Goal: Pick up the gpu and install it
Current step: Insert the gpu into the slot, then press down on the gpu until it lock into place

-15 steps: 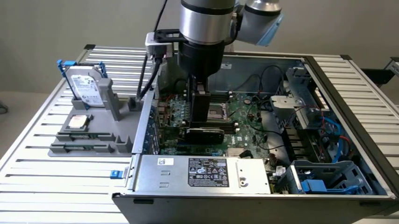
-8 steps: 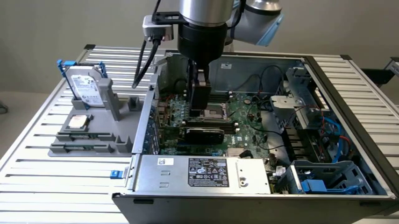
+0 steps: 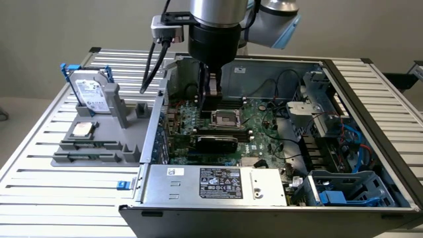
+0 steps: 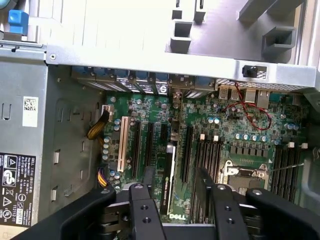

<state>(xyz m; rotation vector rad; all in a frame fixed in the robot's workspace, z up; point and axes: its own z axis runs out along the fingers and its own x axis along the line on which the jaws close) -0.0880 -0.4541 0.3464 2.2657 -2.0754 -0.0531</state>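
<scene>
The gpu (image 3: 215,144) stands on edge in a slot of the green motherboard (image 3: 264,134), inside the open computer case, with its black face towards the exterior camera. From the wrist camera the gpu (image 4: 167,165) is a thin card seen edge-on, running between the slots. My gripper (image 3: 210,101) hangs inside the case over the back of the board, above the card and clear of it. In the wrist view my gripper (image 4: 172,187) has its two black fingers (image 4: 145,210) apart, and the card lies below the gap. Nothing is held.
A grey fixture (image 3: 99,148) at the exterior view's left holds a silver hard drive in a blue frame (image 3: 92,94) and a small flat silver processor (image 3: 82,130). The power supply (image 3: 215,183), a blue drive cage (image 3: 350,191), cables and the case walls (image 3: 370,114) surround the board.
</scene>
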